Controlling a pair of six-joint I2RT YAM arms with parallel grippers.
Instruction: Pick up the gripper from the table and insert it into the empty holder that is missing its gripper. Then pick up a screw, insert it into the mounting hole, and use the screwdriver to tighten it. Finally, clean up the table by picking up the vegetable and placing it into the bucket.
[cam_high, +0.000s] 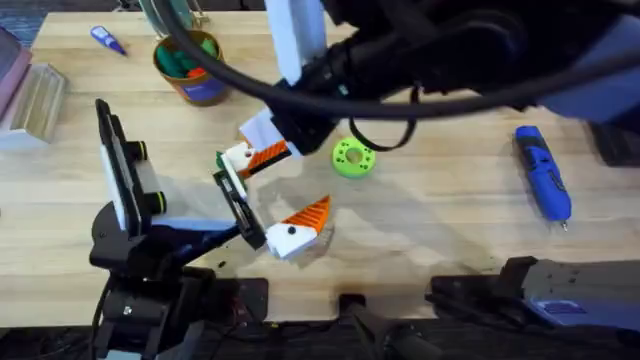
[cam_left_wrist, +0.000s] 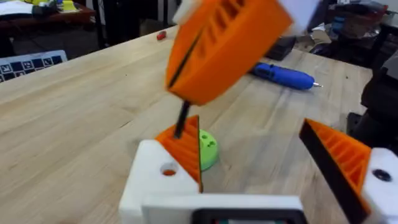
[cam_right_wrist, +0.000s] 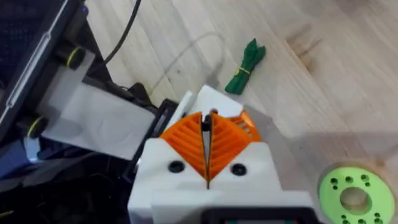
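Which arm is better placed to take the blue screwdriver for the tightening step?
Right, probably. The screwdriver lies on the right side, while the left gripper sits open at left centre. But the right gripper is shut on a thin black piece.

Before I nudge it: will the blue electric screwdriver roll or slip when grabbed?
The electric screwdriver lies on its side; its rounded body will probably roll if pushed sideways. The smooth-looking plastic shell may slip under a light pinch. Its thin metal tip looks stiff.
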